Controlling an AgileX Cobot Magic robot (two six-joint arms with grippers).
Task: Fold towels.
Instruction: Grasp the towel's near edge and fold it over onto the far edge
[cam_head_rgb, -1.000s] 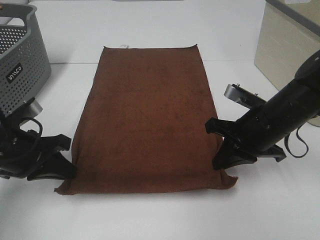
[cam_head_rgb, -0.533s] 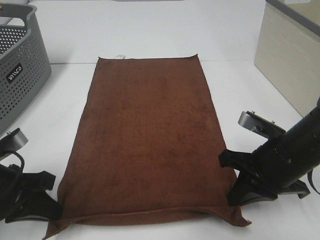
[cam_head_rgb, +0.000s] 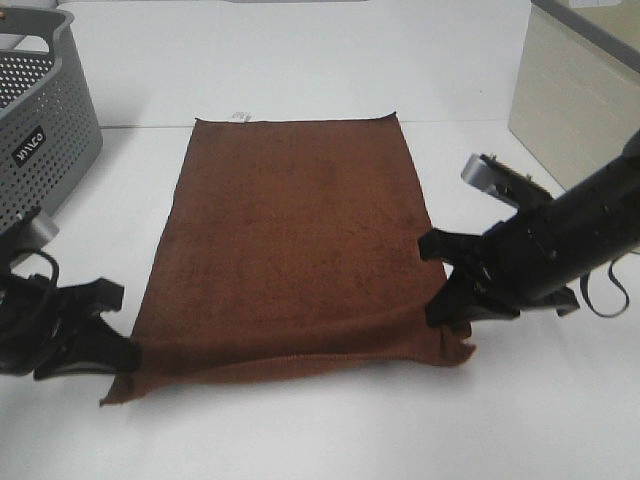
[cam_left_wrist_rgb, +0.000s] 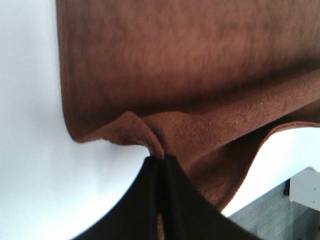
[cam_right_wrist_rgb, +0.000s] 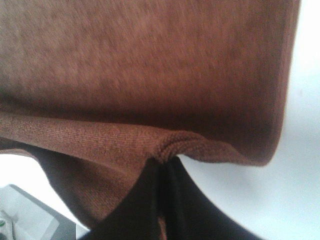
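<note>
1. Towel (cam_head_rgb: 290, 240): one dark reddish-brown terry cloth, spread lengthwise in the middle of the white surface (cam_head_rgb: 300, 60), long sides running away from the robot.
2. Far end lies flat, with a small white tag (cam_head_rgb: 239, 117) at the far-left corner.
3. Near end is not flat. The hem runs as a bunched band between the two grippers, with a shadowed crease just behind it. Both near corner tips stick out past the grip points.
4. Left gripper (cam_head_rgb: 125, 352): closed, pinching the near-left corner of the towel. Wrist view shows the black jaws pressed together with a ridge of cloth caught at the tips, and the hem drooping off to one side.
5. Right gripper (cam_head_rgb: 445, 315): closed, pinching the near-right corner. Wrist view shows the same thing, jaws together on a puckered bit of hem.
6. Left arm: black, low over the surface, coming in from the near-left edge of the high view, a cable loop beside it.
7. Right arm: black, coming in from the right edge and slanting down toward the towel, with a grey camera mount (cam_head_rgb: 495, 178) on top of the wrist.
8. Grey perforated basket (cam_head_rgb: 40, 140) stands at far left, well apart from the towel.
9. Beige cabinet (cam_head_rgb: 570, 90) at far right, beyond the surface edge.
</note>
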